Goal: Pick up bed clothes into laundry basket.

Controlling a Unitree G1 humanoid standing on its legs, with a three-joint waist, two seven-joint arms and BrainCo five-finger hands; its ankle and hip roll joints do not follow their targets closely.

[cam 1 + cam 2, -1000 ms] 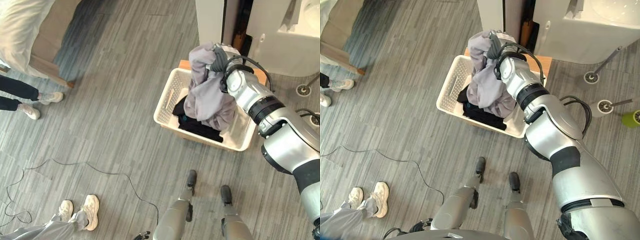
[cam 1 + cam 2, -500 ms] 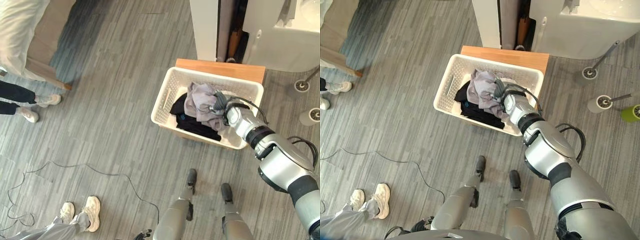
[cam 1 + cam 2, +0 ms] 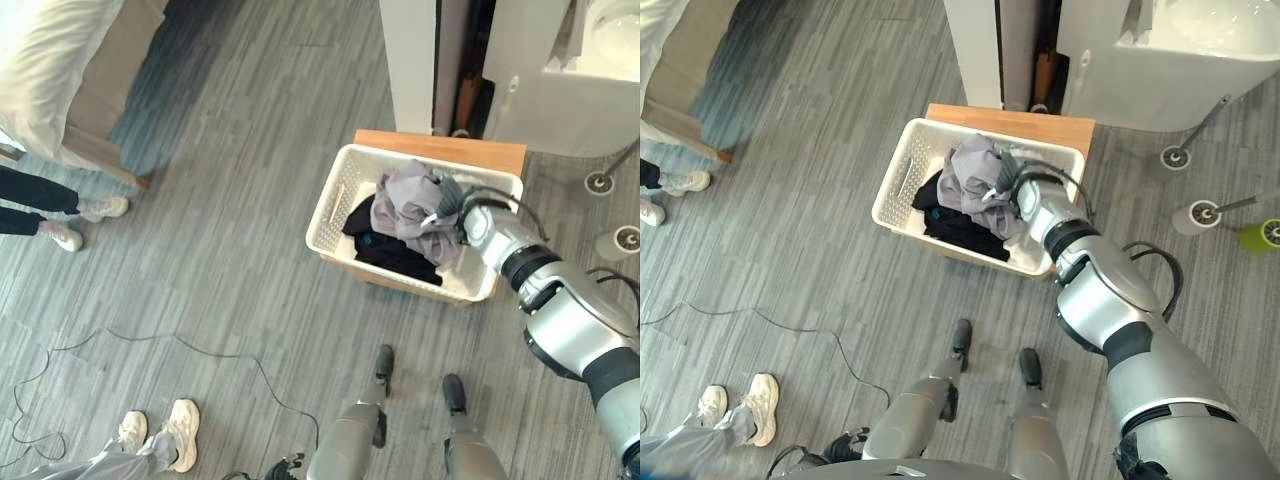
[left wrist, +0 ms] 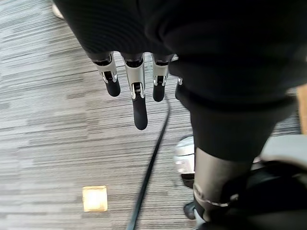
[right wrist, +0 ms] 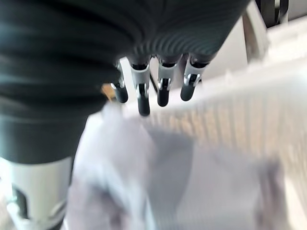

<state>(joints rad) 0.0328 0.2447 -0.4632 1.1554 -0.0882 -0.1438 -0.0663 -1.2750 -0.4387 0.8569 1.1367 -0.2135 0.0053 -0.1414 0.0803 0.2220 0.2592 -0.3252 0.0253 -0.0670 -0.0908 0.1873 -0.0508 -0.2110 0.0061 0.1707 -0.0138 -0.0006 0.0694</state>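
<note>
Now, here is what you have before you.
Laundry basket [image 3: 333,205]: white, on a low wooden stand [image 3: 440,150]; it holds a grey garment [image 3: 408,205] heaped over a black garment [image 3: 385,250].
Right robot hand [image 3: 1012,190]: fingers straight and relaxed, just above the grey garment, gripping nothing.
Left robot hand [image 4: 135,91]: fingers straight, over bare floor.

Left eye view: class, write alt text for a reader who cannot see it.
The robot's right hand is over a white laundry basket holding grey clothes on a black garment. The basket sits on a low wooden stand, over grey plank flooring.
</note>
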